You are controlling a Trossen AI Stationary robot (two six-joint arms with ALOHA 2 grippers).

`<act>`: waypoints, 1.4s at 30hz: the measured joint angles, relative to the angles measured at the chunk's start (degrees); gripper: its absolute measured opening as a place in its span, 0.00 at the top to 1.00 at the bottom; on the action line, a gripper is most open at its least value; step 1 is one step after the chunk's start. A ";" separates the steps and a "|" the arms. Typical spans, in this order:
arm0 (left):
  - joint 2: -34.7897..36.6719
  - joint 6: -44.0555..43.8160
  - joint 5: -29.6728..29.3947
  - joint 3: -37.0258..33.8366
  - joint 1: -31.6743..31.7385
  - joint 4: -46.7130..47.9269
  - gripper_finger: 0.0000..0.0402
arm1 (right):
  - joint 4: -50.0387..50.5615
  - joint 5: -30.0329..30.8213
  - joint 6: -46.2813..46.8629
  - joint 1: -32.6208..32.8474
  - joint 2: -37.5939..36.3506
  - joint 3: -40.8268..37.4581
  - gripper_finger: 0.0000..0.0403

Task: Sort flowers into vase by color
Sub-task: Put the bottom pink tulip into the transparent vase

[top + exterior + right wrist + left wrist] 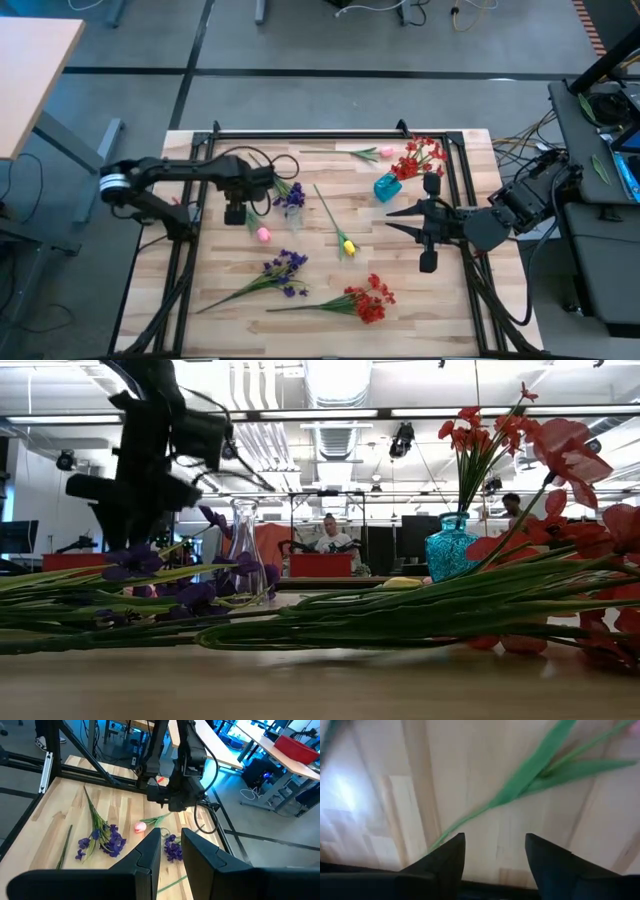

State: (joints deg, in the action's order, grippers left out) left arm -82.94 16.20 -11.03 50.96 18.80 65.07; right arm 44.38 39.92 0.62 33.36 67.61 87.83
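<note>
Two dark jointed arms, looped black cables, a pale band on the left arm (112, 183).

You have a pale wood-plank table (400, 300) under a black frame (300, 133), a light desk corner (30, 70) at far left, grey floor (330, 50) around; behind, a seated person (330, 540) by a red box (320, 565), another person (512, 508) standing.

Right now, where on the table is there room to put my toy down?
Bare wood shows in the near-right corner beyond the loose red blossom spray, and between the yellow tulip bud and the right gripper. It's crowded around the clear glass vase.
</note>
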 joint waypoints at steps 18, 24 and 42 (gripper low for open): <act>-12.41 11.44 -0.52 -1.26 3.21 -8.15 0.63 | 0.35 -0.09 -0.20 0.00 0.00 -1.25 0.83; -14.11 11.79 -0.52 -2.32 3.15 -8.91 0.69 | 0.33 -0.09 -0.20 0.00 0.00 -1.27 0.83; -12.80 10.68 0.10 -3.36 3.13 -8.73 1.00 | 0.33 -0.09 -0.24 0.00 0.00 -1.27 0.83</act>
State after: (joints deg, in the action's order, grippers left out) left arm -95.73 26.88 -10.93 47.60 21.93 56.34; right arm 44.71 39.83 0.38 33.36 67.61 86.56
